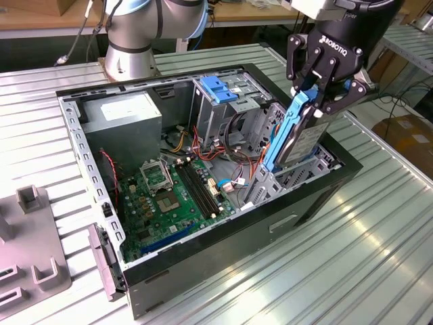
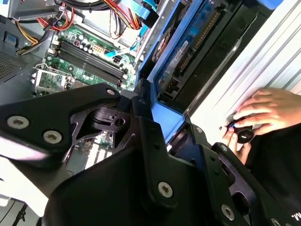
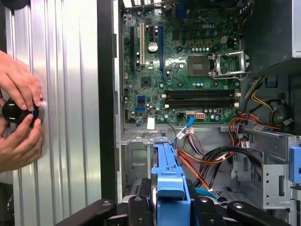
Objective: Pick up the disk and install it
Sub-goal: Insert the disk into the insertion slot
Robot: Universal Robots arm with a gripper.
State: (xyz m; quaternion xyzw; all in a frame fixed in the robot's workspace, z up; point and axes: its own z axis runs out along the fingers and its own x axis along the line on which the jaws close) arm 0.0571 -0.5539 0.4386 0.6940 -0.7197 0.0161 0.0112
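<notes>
Clamping the disk (image 1: 304, 143) by its upper end, the gripper (image 1: 319, 105) holds it tilted, lower edge dipping inside the open case (image 1: 223, 237) beside its wall on the exterior view's right. Cables (image 1: 230, 128) crowd just beside it.

Grey-metal disk (image 1: 299, 139) w/ blue rail, tilted near-upright, lower end in open PC case (image 1: 270, 230).

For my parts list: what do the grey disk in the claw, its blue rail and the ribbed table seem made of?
The flat rectangular grey disk, held in the black claw, looks like bare metal: dull sheen. Its bright blue carrier rail seems moulded plastic: even colour, matte. The ribbed silver table is probably aluminium: brushed, with bright reflections.
</notes>
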